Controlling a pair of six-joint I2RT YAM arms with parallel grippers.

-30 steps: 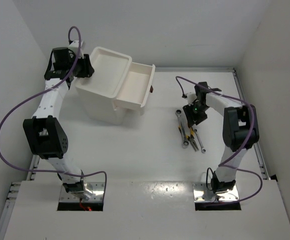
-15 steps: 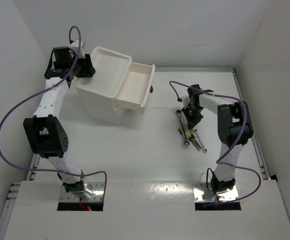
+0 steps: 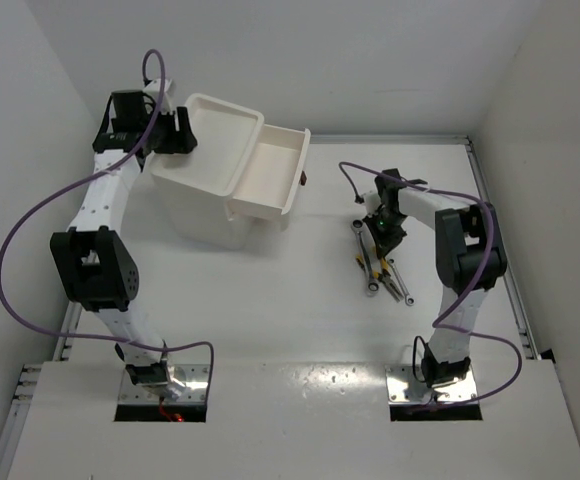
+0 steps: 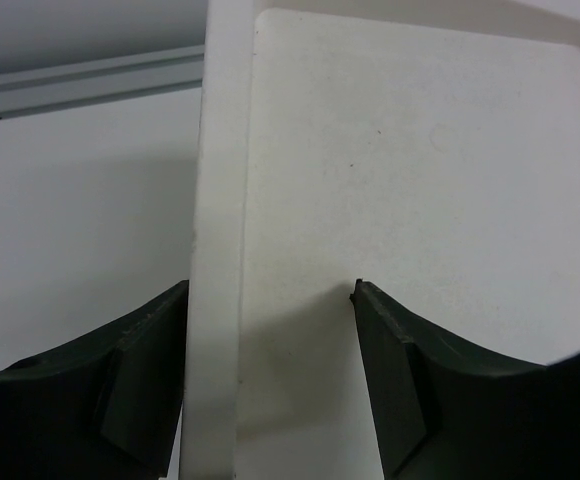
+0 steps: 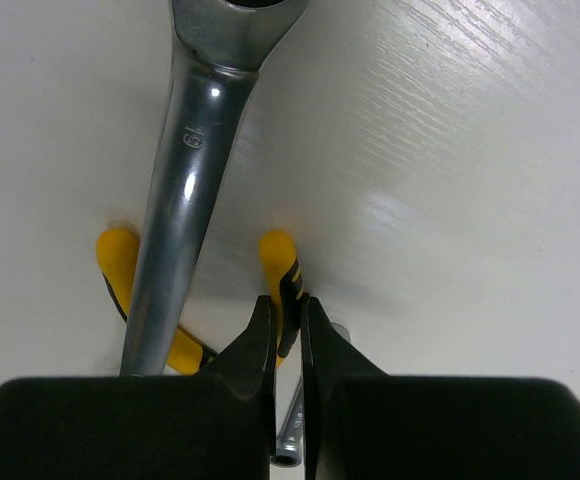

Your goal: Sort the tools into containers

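The right pincer [image 5: 287, 318] is clenched on one yellow handle of the pliers [image 5: 278, 250]. They lie on the bench [image 3: 270, 300] at right, beneath a wrench [image 5: 185, 170]. The left pincer [image 4: 270, 300] stands released, astride the rim of the tray [image 4: 220, 200] on the cabinet [image 3: 200, 215], far left.

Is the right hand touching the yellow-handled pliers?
Touching. The right wrist view shows the right hand shut on one handle of the yellow-handled pliers, with the handle pinched between its fingers and no gap on either side.
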